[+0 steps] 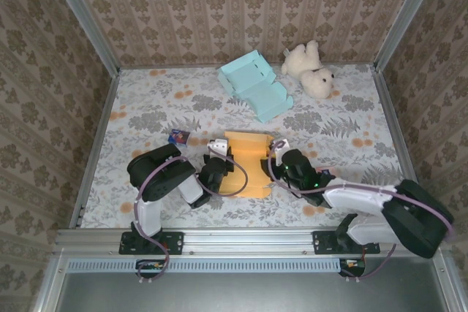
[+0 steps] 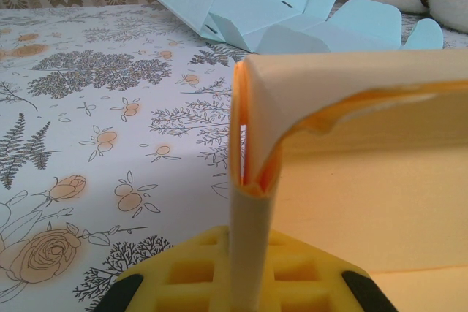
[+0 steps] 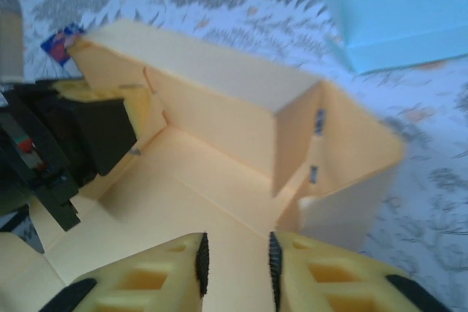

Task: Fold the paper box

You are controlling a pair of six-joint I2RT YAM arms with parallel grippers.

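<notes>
**Top view.** Yellow paper box (image 1: 247, 164): thin matte card, creased and half-formed. It lies near the middle of the floral table (image 1: 146, 107), between the left end effector (image 1: 221, 157) and the right end effector (image 1: 278, 154).

**Left wrist.** The left end effector is clamped on a doubled side wall. The card bows there and could spring open or tear if tugged.

**Right wrist.** The right end effector stands narrowly parted above the box floor, gripping nothing. A nudge might flatten the standing walls.

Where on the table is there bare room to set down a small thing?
Free: the far-left corner of the table, between left wall, blue box and card; also the right side, between bear and right arm. Crowded: the middle, where left gripper and right gripper meet at the yellow box.
</notes>
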